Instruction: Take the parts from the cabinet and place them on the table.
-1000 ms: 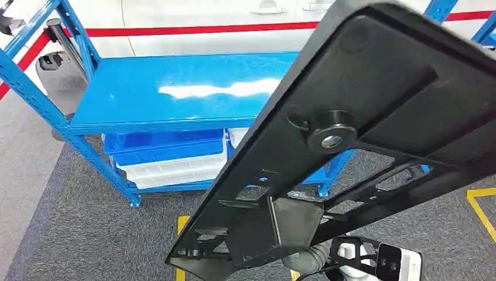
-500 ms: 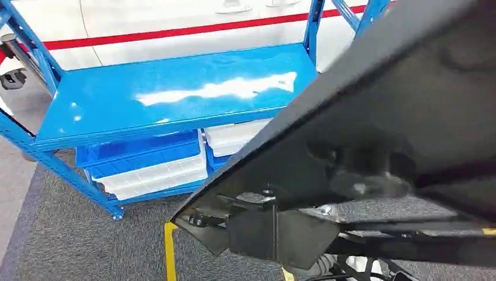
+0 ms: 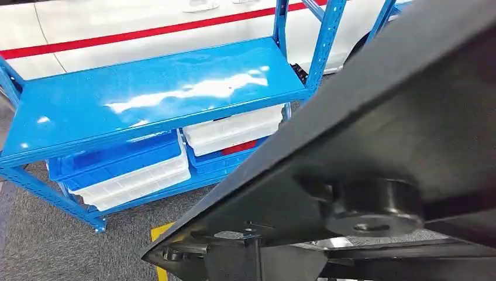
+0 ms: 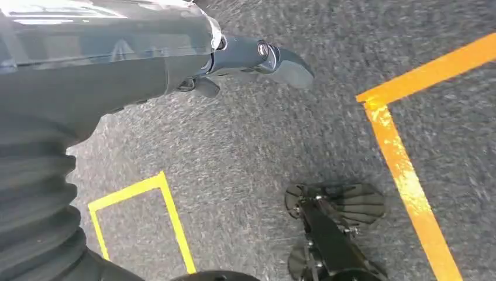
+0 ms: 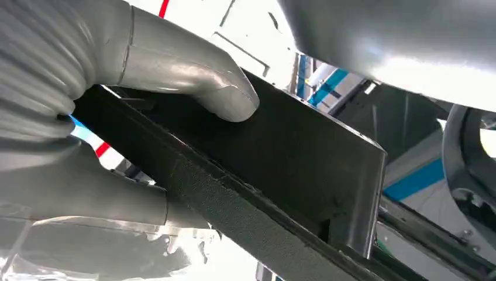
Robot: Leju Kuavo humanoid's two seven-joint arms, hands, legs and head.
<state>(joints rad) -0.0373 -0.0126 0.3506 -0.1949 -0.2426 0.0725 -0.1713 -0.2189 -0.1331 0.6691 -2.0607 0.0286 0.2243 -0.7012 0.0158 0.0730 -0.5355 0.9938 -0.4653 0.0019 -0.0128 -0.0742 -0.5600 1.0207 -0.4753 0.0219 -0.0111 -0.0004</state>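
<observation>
The right hand (image 5: 117,117) clamped the large flat black plastic panel (image 3: 374,117), thumb pressed on its face; the left hand (image 4: 193,64) hung over grey carpet (image 4: 245,152), fingers apart, holding nothing.

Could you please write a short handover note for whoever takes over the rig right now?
Right hand: grips the large black part, thumb pressed on its flat face; the part is carried tilted, close in front of the head camera.
Left hand: holds nothing, hanging over the grey carpet with yellow tape lines.
Ahead: blue shelf rack, top shelf bare, blue and white bins below.
Done: one part picked up and in hand.
Left: set this part down on the table, then fetch any remaining parts.
</observation>
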